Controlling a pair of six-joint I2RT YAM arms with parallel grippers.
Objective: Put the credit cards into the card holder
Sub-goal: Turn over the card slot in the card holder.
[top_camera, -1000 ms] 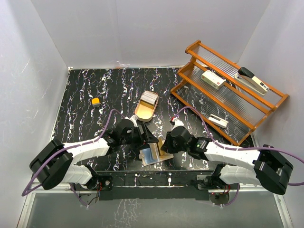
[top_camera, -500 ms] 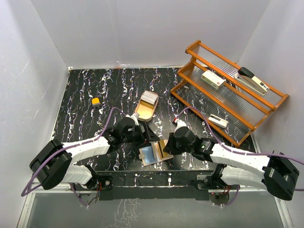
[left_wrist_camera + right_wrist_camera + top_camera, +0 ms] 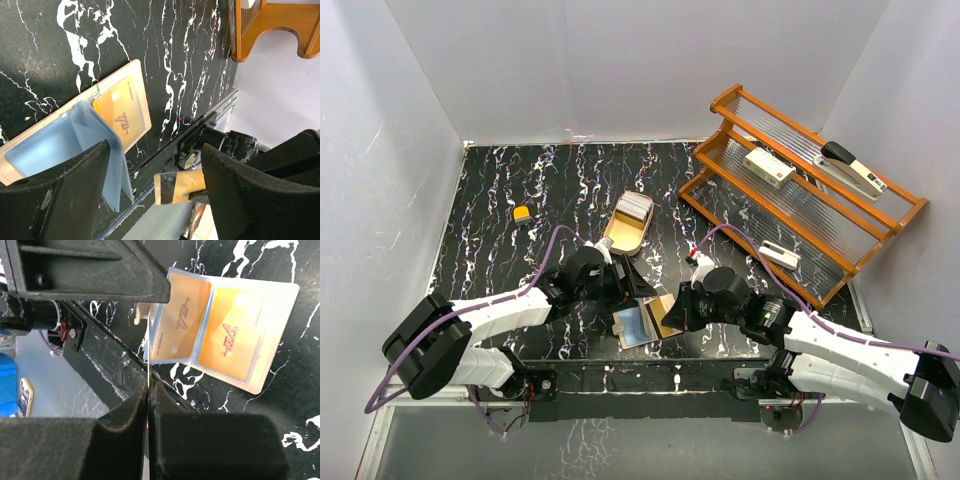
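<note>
My right gripper [image 3: 149, 390] is pinched tight on a held card [image 3: 148, 365]. The right wrist view shows the card edge-on, as a thin pale line rising from the seam between my pads. It hangs just off the card holder [image 3: 270, 335], on the side of the holder's card pocket. The holder lies open and flat, inner face up. Two gold cards [image 3: 230, 337] already sit behind its sleeves.

My left gripper [image 3: 155, 150] has its fingers spread wide over the holder's leaf side. One finger overlaps the holder's corner, though I cannot tell whether it is pressing down. The remaining credit cards [image 3: 634, 206] are stacked in a gold tray [image 3: 617, 238], beyond the holder and apart from it.

I judge the held card to be light, stiff and slick. It should slide easily but could twist in a two-point pinch. My grip looks best kept near one short end, so most of the card's length is free to enter a slot. The leaves look soft and floppy and will likely buckle or lift if the card's leading corner catches them. The holder itself is light enough to skate, so it would need to be pinned at its leather rim, away from the slot mouth.
</note>
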